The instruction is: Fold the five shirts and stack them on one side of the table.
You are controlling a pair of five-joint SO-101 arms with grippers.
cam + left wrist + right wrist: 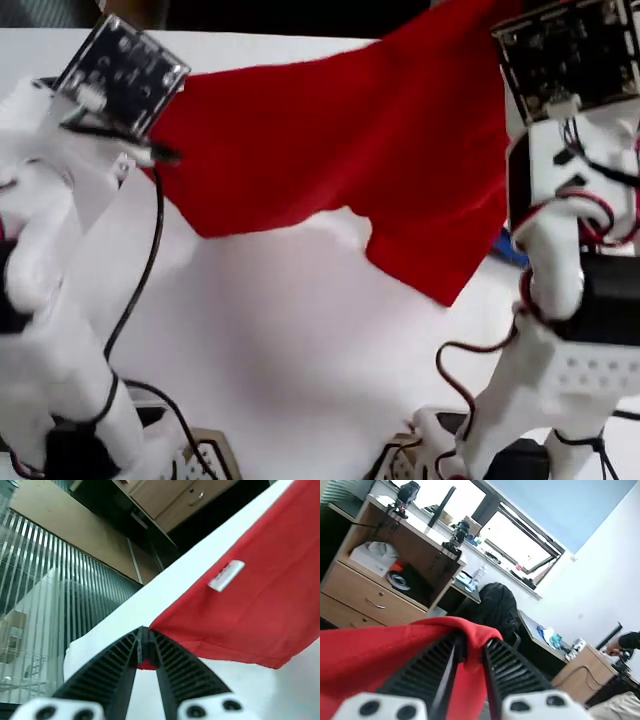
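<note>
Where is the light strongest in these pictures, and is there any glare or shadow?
High view: the white table glares almost featureless, with only a faint shadow under the red shirt's edge. Right wrist view: the windows behind are blown out, the brightest spots. Left wrist view: the red shirt's lower fold looks darker.

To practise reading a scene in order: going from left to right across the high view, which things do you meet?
In order: white plastic left arm → red fabric shirt, held up between the arms → white plastic right arm.
</note>
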